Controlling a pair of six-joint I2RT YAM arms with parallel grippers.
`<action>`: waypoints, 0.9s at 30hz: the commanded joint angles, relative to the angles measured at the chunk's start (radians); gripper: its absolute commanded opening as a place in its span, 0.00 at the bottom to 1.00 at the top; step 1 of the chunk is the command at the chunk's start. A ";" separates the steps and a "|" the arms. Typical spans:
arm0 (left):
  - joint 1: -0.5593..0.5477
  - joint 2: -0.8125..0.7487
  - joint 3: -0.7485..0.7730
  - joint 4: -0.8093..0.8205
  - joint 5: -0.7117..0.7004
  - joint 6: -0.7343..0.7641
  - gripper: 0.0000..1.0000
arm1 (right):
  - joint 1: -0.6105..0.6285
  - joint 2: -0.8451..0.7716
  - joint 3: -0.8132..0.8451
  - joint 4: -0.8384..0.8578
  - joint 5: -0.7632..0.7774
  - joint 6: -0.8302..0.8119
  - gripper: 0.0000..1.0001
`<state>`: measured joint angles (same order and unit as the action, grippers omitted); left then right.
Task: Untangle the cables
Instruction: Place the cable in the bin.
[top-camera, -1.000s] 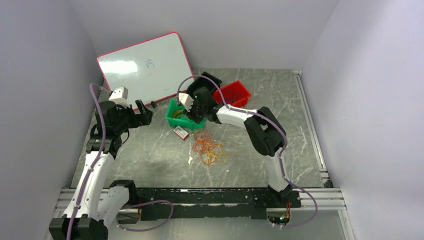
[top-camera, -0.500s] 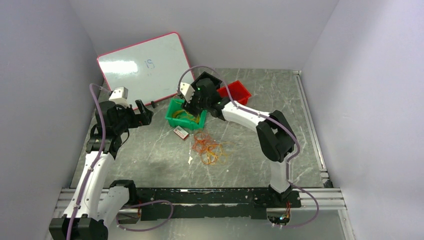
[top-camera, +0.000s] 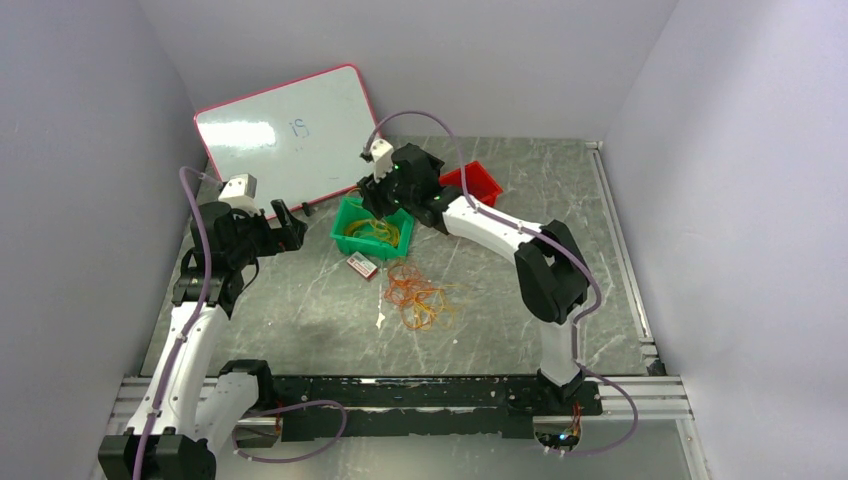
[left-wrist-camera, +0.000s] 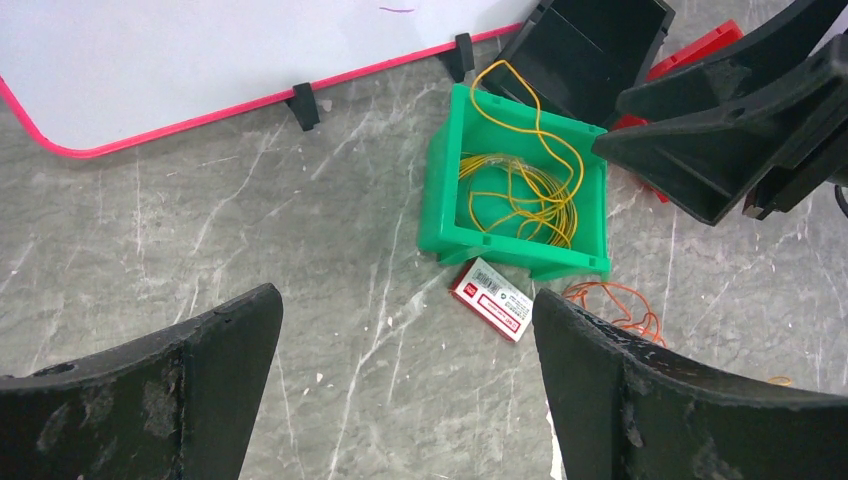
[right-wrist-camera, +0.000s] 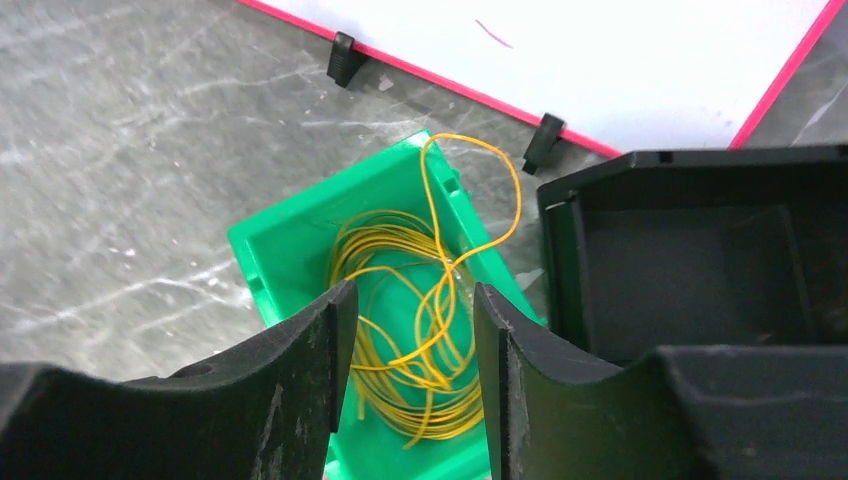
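marble tbl (top-camera: 300, 320) — yellow cables (right-wrist-camera: 440, 300) in green bin (left-wrist-camera: 440, 200); whiteboard (top-camera: 290, 130) scribble, box (left-wrist-camera: 492, 298) label illeg.

The yellow cables (right-wrist-camera: 420, 340) lie coiled in several thin overlapping loops inside a green bin (left-wrist-camera: 440, 200), which stands toward the far edge of the tabletop (top-camera: 300, 310), left of its middle. One longer yellow loop arches up and over the bin's far rim. The orange and red cables (top-camera: 420, 298) lie in a loose, flat tangle on the bare tabletop near its middle, just nearer than the bin and apart from it, the redder loops on the far side.
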<state>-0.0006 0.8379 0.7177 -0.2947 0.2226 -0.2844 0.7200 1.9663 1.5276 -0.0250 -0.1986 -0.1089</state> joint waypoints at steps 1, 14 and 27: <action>0.013 -0.001 -0.003 0.039 0.024 0.001 1.00 | 0.001 0.039 0.026 0.006 0.034 0.247 0.49; 0.014 -0.005 -0.003 0.038 0.019 0.004 1.00 | 0.001 0.136 0.095 -0.082 0.077 0.259 0.49; 0.016 -0.003 -0.002 0.038 0.017 0.004 1.00 | 0.002 0.183 0.128 -0.091 0.094 0.219 0.27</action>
<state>0.0032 0.8387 0.7177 -0.2924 0.2253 -0.2844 0.7200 2.1265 1.6260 -0.1036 -0.1162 0.1307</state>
